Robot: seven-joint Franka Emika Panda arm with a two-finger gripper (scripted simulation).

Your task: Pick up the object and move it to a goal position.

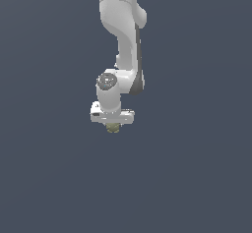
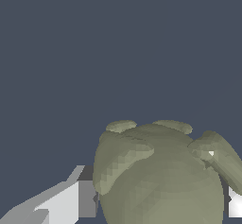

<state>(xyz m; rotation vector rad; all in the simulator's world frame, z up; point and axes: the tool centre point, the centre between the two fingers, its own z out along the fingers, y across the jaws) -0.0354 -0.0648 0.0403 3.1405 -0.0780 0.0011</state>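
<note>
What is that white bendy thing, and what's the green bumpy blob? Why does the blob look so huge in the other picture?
The white bendy thing is a robot arm in a computer simulation, not a real room. One picture is taken from a camera off to the side. The other comes from a camera on the robot's wrist, right next to its claw, so everything close looks giant there. The green blob is a small lumpy object the robot has to carry somewhere. In the wrist picture the same object sits between the two fingers, which press its sides, so the claw seems to hold it. Nothing else is visible, just plain dark grey-blue.
</note>
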